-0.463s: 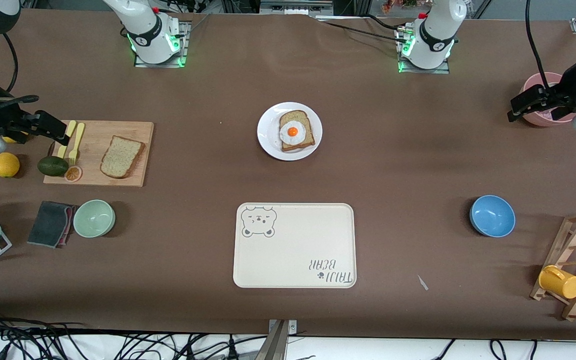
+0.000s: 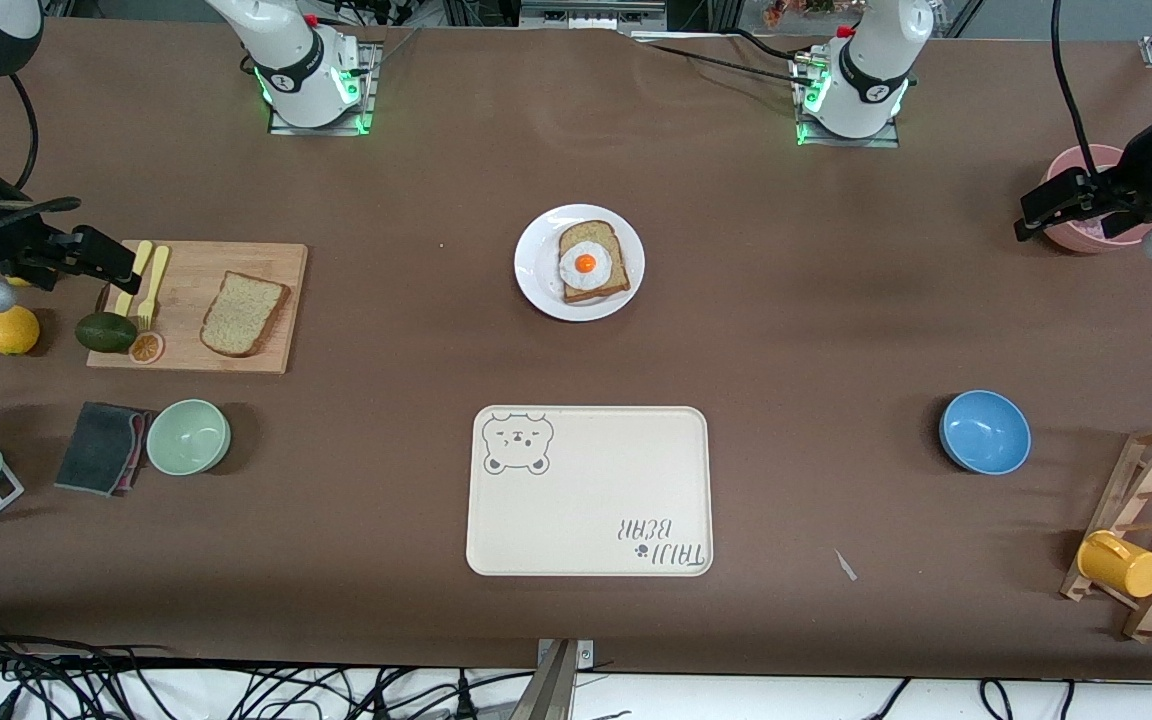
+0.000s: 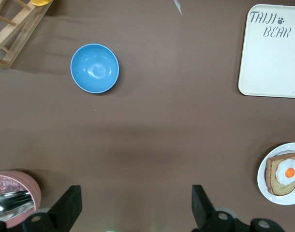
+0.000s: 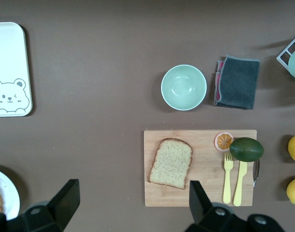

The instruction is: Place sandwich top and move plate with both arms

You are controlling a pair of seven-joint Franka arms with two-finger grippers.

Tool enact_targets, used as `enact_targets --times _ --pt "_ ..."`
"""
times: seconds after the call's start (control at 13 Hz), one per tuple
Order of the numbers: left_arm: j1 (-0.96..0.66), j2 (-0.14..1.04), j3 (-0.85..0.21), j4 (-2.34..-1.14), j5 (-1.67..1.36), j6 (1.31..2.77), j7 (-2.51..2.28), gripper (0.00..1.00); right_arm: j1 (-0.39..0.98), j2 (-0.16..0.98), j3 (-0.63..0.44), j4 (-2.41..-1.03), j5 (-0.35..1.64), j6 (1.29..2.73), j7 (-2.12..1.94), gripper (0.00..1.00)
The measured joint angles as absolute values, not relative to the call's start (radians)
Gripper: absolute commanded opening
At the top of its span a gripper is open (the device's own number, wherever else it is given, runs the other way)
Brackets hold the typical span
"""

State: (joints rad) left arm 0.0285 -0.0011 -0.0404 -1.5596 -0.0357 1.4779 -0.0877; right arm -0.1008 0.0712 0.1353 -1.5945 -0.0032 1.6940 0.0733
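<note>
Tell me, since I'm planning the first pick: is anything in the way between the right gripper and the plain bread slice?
Nothing visible is. The right gripper, fingers open, hangs high near the bread end of the cutting board. The sandwich top lies bare on that board, apart from the fork, avocado and orange slice.

Right gripper high near the board's bread end; bare board around sandwich top beside it.
</note>
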Motion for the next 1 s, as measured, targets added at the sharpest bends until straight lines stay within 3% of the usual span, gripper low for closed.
enact_targets --times 1.0 --pt "0.049 0.009 -0.04 -1.566 -0.034 1.474 -0.089 1.0 -0.102 0.1 0.134 -1.595 -0.006 1.634 0.074 0.99"
